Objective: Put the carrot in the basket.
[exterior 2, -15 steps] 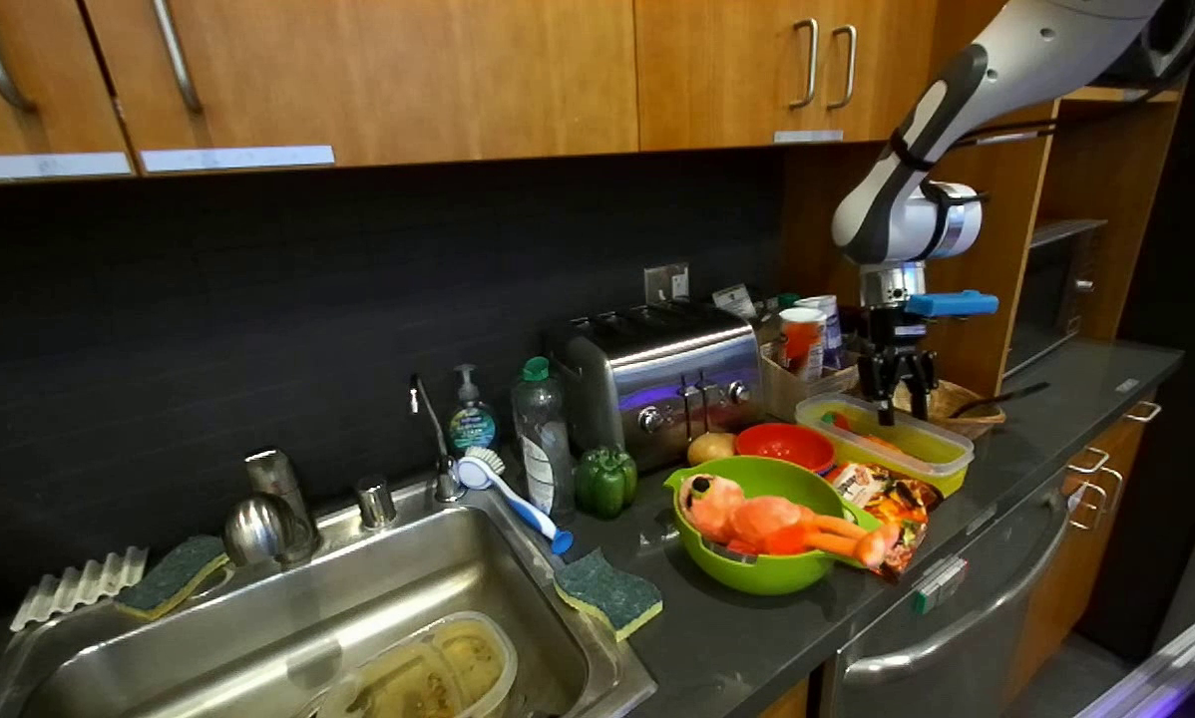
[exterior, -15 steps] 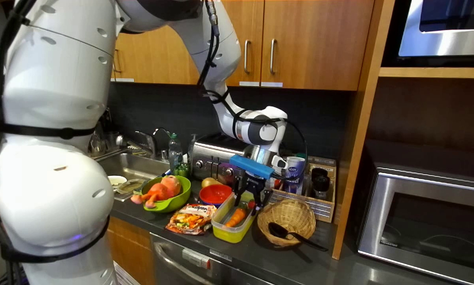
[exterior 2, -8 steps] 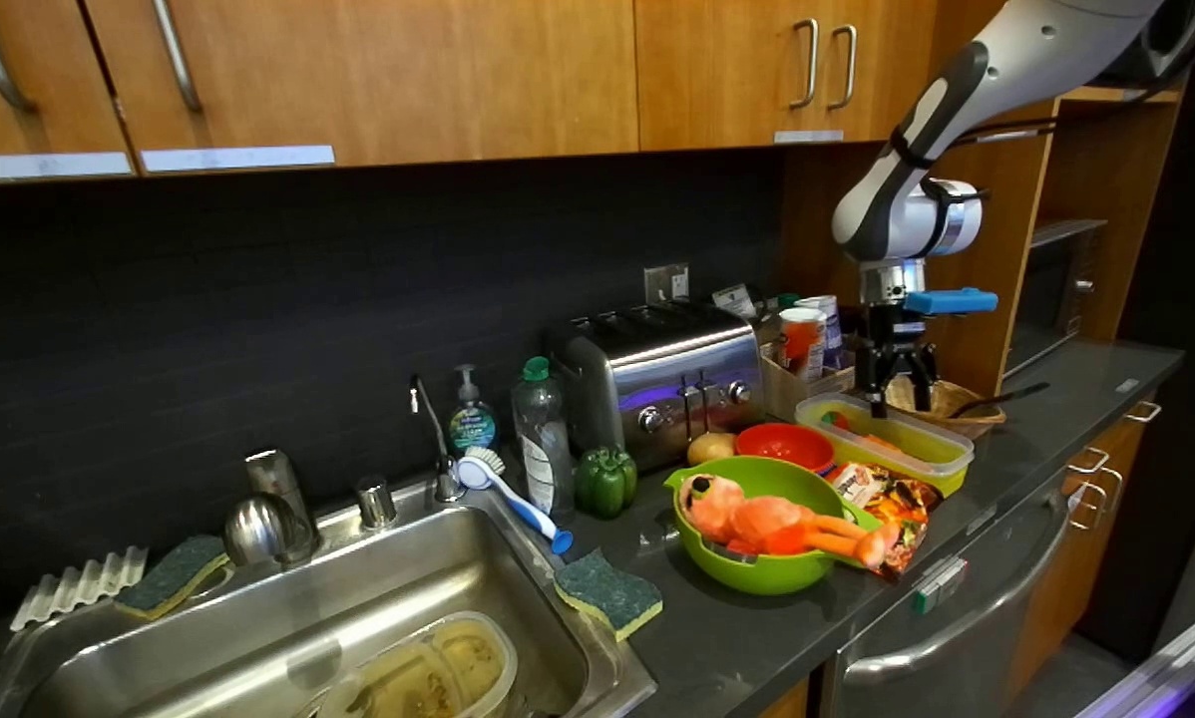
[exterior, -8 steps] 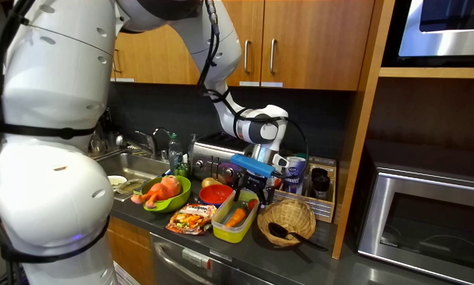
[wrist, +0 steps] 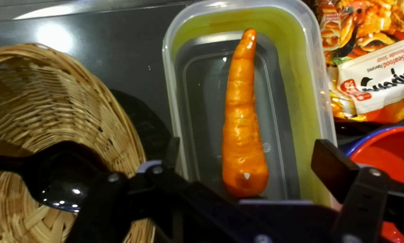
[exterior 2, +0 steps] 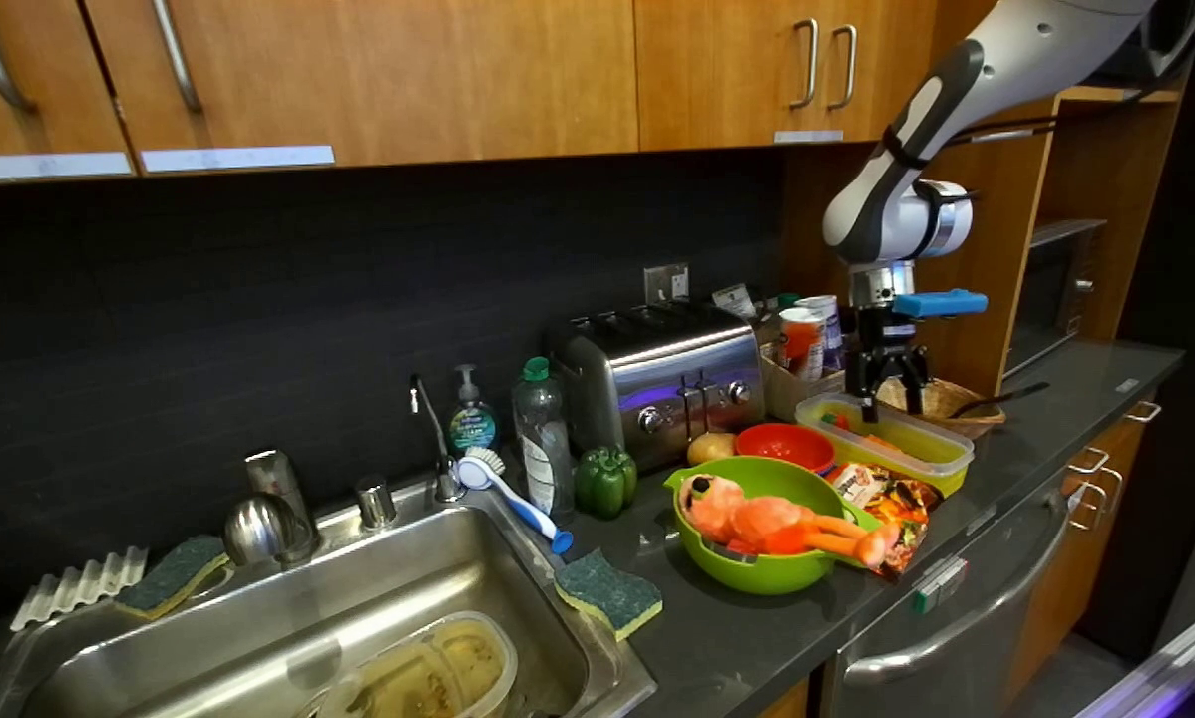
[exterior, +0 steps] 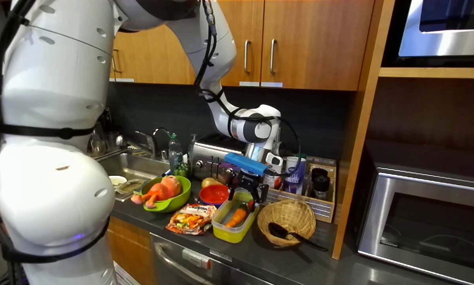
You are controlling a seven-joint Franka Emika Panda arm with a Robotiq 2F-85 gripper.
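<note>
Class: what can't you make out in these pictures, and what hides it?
Wrist view: part of the basket and the spoon, cut off by the left edge.
Wrist view: one end of the tub, behind the jaws.
In an exterior view: the red item in the tub, too small to name.
In an exterior view: part of the toaster, behind the blue bar.

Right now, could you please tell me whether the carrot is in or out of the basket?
Out: the wrist view shows the carrot lying in the plastic tub beside the basket.
</note>
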